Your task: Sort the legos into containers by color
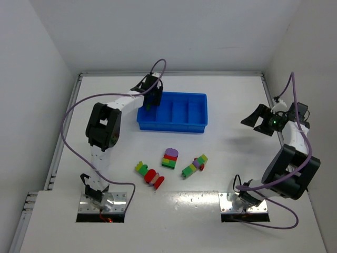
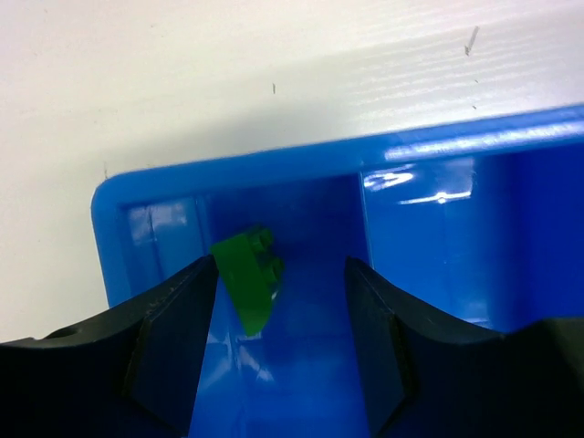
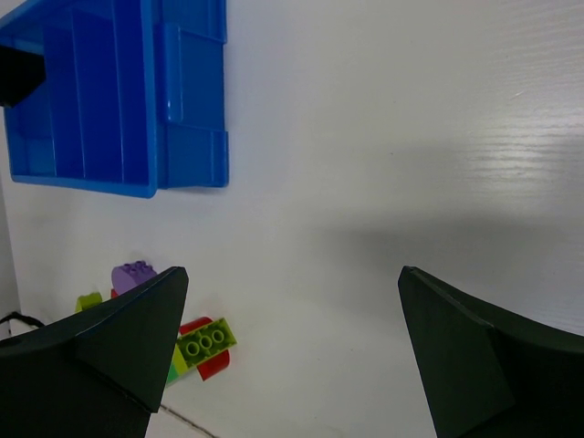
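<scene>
Above a corner compartment of the tray point(image 2: 274, 164): left gripper point(image 2: 279, 270), jaws apart.
Between them the green lego point(image 2: 248, 278) sits tilted, beside one jaw; right gripper point(image 3: 292, 283) jaws also apart.

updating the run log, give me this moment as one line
left gripper: open over tray end compartment | green lego: tilted between jaws | right gripper: open, empty | other legos: on table

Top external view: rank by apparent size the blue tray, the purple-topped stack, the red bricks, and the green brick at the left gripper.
1. blue tray
2. purple-topped stack and red bricks: look alike, not ranked
3. green brick, partly hidden by the left gripper
</scene>
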`<state>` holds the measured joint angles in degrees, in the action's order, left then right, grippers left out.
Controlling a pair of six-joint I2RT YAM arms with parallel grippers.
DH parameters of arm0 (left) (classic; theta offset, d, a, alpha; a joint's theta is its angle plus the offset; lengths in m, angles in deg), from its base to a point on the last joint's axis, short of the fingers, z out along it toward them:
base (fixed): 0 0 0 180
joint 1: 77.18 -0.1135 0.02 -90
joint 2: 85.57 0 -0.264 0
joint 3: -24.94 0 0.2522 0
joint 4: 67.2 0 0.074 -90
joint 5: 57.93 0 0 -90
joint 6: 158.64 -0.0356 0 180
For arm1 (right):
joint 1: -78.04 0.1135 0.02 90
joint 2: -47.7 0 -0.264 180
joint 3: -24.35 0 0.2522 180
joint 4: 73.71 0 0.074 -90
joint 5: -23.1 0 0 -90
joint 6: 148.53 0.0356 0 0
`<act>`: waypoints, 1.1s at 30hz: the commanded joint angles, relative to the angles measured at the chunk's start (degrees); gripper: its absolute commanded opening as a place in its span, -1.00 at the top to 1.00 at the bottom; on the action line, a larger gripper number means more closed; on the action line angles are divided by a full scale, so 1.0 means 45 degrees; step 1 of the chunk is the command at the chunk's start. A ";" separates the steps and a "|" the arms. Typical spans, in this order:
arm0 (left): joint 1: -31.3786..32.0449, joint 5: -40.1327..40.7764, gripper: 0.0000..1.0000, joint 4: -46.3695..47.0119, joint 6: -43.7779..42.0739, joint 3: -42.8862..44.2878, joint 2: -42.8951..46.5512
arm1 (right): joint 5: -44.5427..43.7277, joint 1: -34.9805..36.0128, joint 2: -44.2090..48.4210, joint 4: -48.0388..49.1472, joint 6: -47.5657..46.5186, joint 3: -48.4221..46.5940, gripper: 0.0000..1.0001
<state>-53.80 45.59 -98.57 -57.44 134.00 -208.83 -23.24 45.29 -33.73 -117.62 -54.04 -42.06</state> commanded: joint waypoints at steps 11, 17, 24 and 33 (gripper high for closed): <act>0.1231 0.0160 -0.28 -0.0072 -0.0321 -0.0613 0.3893 | -0.0112 0.1340 0.1025 -0.0116 -0.1036 -0.0138 -0.97; 0.0707 -0.5728 -0.28 -0.1142 -0.3202 -0.2659 0.6606 | 0.0005 0.2336 0.1571 -0.0817 -0.2109 -0.0255 -0.97; -0.0505 -0.8940 -0.31 -0.3256 -0.6864 -0.6156 0.9845 | 0.0747 0.4189 0.1826 -0.1600 -0.4317 -0.0255 -0.97; -0.1485 -0.9313 -0.31 -0.5395 -0.9486 -0.8991 1.2741 | -0.1146 0.7999 0.0948 -0.1855 -0.5197 -0.1153 -0.93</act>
<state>-61.12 7.14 -116.58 -89.20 94.81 -155.43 -26.26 78.90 -28.51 -126.74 -74.56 -44.07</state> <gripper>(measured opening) 0.649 0.970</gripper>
